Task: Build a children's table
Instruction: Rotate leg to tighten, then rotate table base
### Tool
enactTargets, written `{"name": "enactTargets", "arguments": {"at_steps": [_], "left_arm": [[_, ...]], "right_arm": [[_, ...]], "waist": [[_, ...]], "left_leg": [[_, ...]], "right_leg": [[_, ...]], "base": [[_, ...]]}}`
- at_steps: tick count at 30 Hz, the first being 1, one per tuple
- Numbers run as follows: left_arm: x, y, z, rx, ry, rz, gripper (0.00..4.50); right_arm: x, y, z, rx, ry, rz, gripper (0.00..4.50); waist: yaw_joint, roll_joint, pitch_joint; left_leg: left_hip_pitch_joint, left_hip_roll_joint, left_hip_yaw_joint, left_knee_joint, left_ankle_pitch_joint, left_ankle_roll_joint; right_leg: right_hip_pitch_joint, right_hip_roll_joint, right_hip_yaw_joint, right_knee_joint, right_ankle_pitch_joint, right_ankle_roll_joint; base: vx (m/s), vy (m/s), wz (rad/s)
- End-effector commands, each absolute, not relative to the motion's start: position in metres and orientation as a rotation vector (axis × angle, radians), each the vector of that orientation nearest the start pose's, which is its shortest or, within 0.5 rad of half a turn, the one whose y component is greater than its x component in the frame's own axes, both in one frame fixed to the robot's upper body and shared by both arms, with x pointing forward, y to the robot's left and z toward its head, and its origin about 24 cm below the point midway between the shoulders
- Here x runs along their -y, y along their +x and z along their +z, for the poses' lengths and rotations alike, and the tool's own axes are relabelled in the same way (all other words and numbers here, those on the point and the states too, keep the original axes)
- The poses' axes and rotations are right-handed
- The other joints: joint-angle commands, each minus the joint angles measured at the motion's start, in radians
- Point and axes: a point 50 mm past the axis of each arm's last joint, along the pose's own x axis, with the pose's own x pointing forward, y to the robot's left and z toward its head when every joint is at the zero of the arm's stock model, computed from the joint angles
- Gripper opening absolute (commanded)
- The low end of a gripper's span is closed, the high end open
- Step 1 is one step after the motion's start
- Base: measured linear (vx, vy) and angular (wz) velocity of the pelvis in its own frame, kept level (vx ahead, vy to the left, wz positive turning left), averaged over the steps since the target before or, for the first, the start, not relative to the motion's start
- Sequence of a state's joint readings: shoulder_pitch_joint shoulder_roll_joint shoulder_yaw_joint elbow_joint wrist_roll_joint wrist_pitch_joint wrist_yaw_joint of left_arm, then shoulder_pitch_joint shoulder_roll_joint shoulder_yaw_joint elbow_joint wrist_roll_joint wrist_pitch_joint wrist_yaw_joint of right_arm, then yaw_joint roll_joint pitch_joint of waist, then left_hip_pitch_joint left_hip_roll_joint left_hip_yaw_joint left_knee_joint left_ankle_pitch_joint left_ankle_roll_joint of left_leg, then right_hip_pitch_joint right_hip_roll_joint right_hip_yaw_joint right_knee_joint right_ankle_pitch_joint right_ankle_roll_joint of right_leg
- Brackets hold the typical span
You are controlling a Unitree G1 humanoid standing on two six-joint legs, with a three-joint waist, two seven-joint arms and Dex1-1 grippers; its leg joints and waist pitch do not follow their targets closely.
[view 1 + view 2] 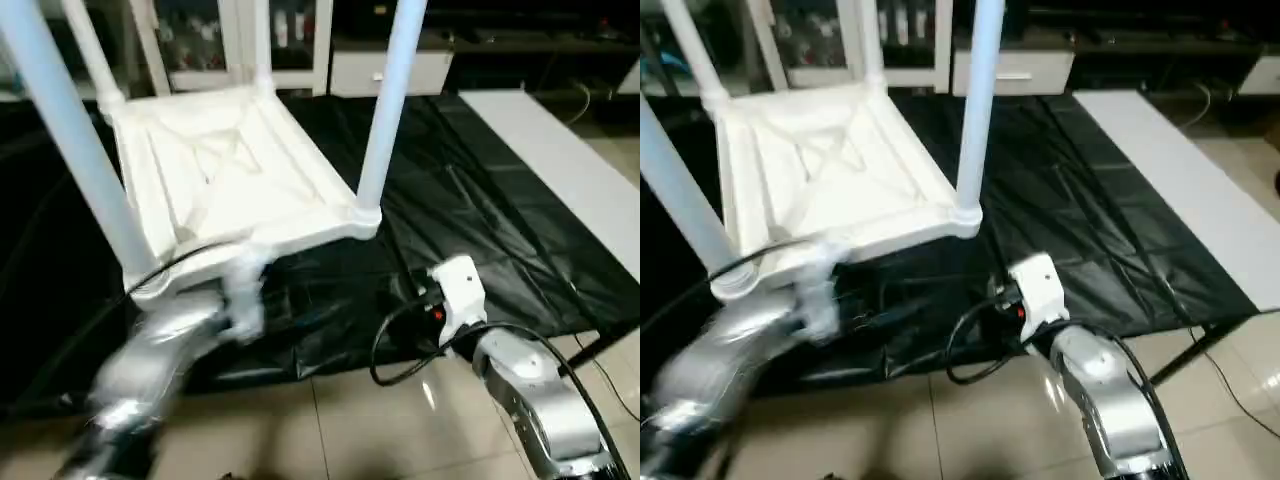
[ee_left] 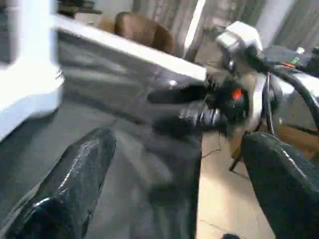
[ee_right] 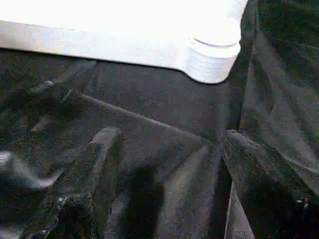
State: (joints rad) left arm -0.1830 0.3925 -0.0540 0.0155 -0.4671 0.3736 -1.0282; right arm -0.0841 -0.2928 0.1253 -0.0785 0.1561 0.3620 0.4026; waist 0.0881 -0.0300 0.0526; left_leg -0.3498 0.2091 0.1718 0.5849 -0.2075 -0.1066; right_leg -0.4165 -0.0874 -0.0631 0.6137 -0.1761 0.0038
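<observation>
Lying upside down, the children's table (image 1: pixel 230 170) sits just beyond both empty, open end effectors.

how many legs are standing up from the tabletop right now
4: near-left leg, near-right leg, and two far-corner legs, all rising from the upside-down tabletop.

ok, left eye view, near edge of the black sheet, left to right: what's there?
left arm → near-left table leg → near-right table leg → right gripper → flat white board
</observation>
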Motion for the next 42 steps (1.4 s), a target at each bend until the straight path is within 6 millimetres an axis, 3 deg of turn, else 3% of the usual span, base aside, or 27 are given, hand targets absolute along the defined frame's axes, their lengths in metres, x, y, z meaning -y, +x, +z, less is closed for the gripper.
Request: {"name": "enactTargets", "arguments": {"at_steps": [1,2,4,5,6,8,9,12,17,20,25,28,35,39,40,42], "left_arm": [[-0.178,0.249,0.076,-0.177,-0.141,-1.117,4.47],[-0.189,0.244,0.075,-0.189,-0.126,-1.096,4.47],[-0.211,0.239,0.073,-0.174,-0.087,-1.020,4.47],[-0.226,0.237,0.072,-0.153,-0.083,-0.957,4.47],[-0.243,0.236,0.072,-0.131,-0.083,-0.881,4.47],[-0.260,0.231,0.074,-0.120,-0.082,-0.813,4.47],[-0.260,0.231,0.074,-0.120,-0.082,-0.813,4.47],[-0.280,0.226,0.091,-0.045,-0.036,-0.738,4.47],[-0.295,0.231,0.103,0.045,-0.005,-0.646,4.47],[-0.304,0.233,0.102,0.036,0.021,-0.598,4.47],[-0.304,0.241,0.104,0.040,0.038,-0.562,4.47],[-0.304,0.245,0.106,0.065,0.026,-0.541,4.47],[-0.330,0.224,0.104,0.016,0.017,-0.531,4.47],[-0.336,0.226,0.108,0.055,0.038,-0.469,4.47],[-0.338,0.228,0.110,0.071,0.045,-0.442,4.47],[-0.338,0.233,0.111,0.077,0.051,-0.419,4.47]], "right_arm": [[0.147,0.261,0.053,-0.215,-0.120,0.561,3.35],[0.145,0.261,0.053,-0.213,-0.123,0.570,3.35],[0.144,0.261,0.053,-0.212,-0.121,0.582,3.35],[0.143,0.261,0.053,-0.212,-0.122,0.587,3.35],[0.142,0.262,0.053,-0.211,-0.122,0.589,3.35],[0.142,0.262,0.053,-0.211,-0.124,0.591,3.35],[0.142,0.262,0.053,-0.211,-0.124,0.591,3.35],[0.139,0.260,0.054,-0.204,-0.110,0.644,3.35],[0.124,0.242,0.063,-0.198,0.016,0.901,3.35],[0.121,0.226,0.072,-0.219,0.096,1.080,3.35],[0.122,0.224,0.070,-0.230,0.079,1.093,3.35],[0.121,0.224,0.070,-0.231,0.080,1.098,3.35],[0.128,0.219,0.068,-0.258,0.067,1.096,3.35],[0.129,0.220,0.068,-0.257,0.064,1.093,3.35],[0.128,0.221,0.068,-0.255,0.063,1.095,3.35],[0.127,0.222,0.069,-0.252,0.062,1.100,3.35]], "waist": [[0.000,0.010,-0.048],[0.002,0.012,-0.050],[-0.005,0.014,-0.040],[-0.004,0.013,-0.042],[-0.003,0.012,-0.045],[-0.002,0.016,-0.046],[-0.002,0.012,-0.047],[0.001,0.012,-0.050],[0.002,0.010,-0.056],[0.005,0.012,-0.056],[0.008,0.009,-0.050],[0.009,0.013,-0.050],[0.006,0.011,-0.053],[0.008,0.011,-0.053],[0.009,0.006,-0.054],[0.011,0.007,-0.053]], "left_leg": [[0.011,0.015,0.006,-0.080,-0.306,-0.001],[0.013,0.016,0.003,-0.078,-0.307,-0.005],[-0.004,0.015,-0.002,-0.091,-0.325,-0.007],[0.007,0.015,-0.001,-0.088,-0.346,-0.012],[0.009,0.014,-0.002,-0.087,-0.339,-0.012],[0.009,0.015,-0.002,-0.088,-0.320,-0.017],[0.008,0.015,-0.002,-0.087,-0.318,-0.016],[0.008,0.017,-0.001,-0.088,-0.295,-0.011],[0.003,0.017,-0.001,-0.081,-0.229,0.015],[0.005,0.017,-0.001,-0.079,-0.214,0.038],[0.009,0.020,-0.003,-0.085,-0.298,-0.001],[0.010,0.020,-0.005,-0.086,-0.317,-0.015],[0.002,0.018,-0.009,-0.087,-0.295,-0.012],[0.011,0.019,-0.007,-0.085,-0.310,-0.007],[0.012,0.019,-0.006,-0.084,-0.306,-0.006],[0.011,0.019,-0.006,-0.085,-0.304,-0.007]], "right_leg": [[0.040,-0.035,0.041,-0.089,-0.325,-0.156],[0.039,-0.037,0.043,-0.084,-0.317,-0.158],[0.046,-0.034,0.042,-0.088,-0.370,-0.126],[0.038,-0.036,0.043,-0.095,-0.408,-0.108],[0.038,-0.037,0.043,-0.096,-0.401,-0.108],[0.038,-0.034,0.045,-0.089,-0.334,-0.119],[0.039,-0.034,0.044,-0.087,-0.317,-0.123],[0.042,-0.034,0.045,-0.075,-0.237,-0.153],[0.054,-0.035,0.045,-0.060,-0.115,-0.177],[0.059,-0.034,0.044,-0.060,-0.094,-0.181],[0.050,-0.043,0.046,-0.077,-0.273,-0.153],[0.047,-0.043,0.046,-0.080,-0.298,-0.144],[0.055,-0.041,0.045,-0.073,-0.257,-0.144],[0.048,-0.039,0.045,-0.074,-0.247,-0.158],[0.048,-0.040,0.045,-0.074,-0.238,-0.160],[0.050,-0.038,0.045,-0.070,-0.217,-0.164]], "base": [[0.000,0.000,0.00],[0.000,0.000,0.00],[0.000,0.000,0.00],[0.000,0.000,0.00],[0.000,0.000,0.00],[0.000,0.000,0.00],[0.000,0.000,0.00],[0.000,0.000,0.00],[0.000,0.000,0.00],[0.000,0.000,0.00],[0.000,0.000,0.00],[0.000,0.000,0.00],[0.000,0.000,0.00],[0.000,0.000,0.00],[0.000,0.000,0.00],[0.000,0.000,0.00]]}}
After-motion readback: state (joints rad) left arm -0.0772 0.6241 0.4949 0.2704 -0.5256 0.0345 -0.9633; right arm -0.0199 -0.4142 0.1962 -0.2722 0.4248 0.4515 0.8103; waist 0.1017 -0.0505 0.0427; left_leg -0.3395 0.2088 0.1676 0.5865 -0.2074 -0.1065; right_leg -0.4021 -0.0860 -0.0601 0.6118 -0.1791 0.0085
